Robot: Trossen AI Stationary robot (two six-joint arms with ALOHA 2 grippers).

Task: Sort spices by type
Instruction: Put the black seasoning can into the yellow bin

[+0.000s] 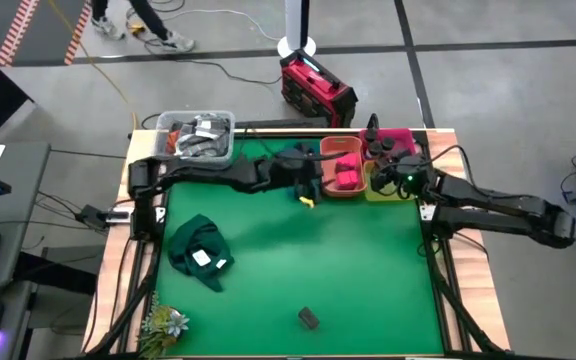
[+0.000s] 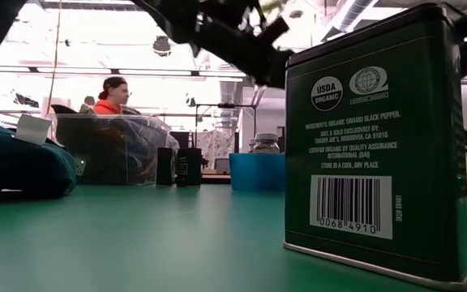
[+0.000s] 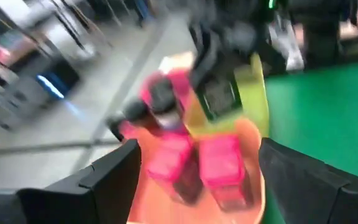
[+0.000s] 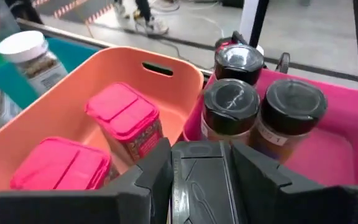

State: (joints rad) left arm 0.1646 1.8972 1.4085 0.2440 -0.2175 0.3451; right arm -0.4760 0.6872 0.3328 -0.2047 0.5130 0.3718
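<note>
Two red-pink boxes (image 4: 126, 121) lie in an orange bin (image 1: 343, 165). Three dark round jars (image 4: 232, 99) stand in a pink bin (image 1: 396, 140). A white-capped jar (image 4: 28, 53) sits in a teal bin (image 4: 5, 81). One dark tin (image 1: 308, 318) stands alone near the table's near edge and looms large in the low view (image 2: 379, 138). My left gripper (image 1: 308, 185) hovers open at the orange bin's left side, its fingers (image 3: 110, 180) wide apart. My right gripper (image 1: 393, 180) is over a yellow-green bin (image 1: 383, 190), shut on a dark grey tin (image 4: 201, 180). My right gripper pinches the dark grey tin (image 3: 219, 96) between its two fingers (image 4: 148, 171), which lie on two opposite sides of it. It comes from the table's right side. The tin is lifted above the yellow-green bin (image 3: 257, 93); the gripper hides which part of the tin it has.
A clear tub of clutter (image 1: 198, 135) stands at the far left corner, a dark green cloth (image 1: 198, 250) lies left of centre, and a small plant (image 1: 163, 325) is at the near left corner. Two dark tins (image 2: 177, 166) stand by the tub. A person (image 2: 112, 93) sits beyond the table.
</note>
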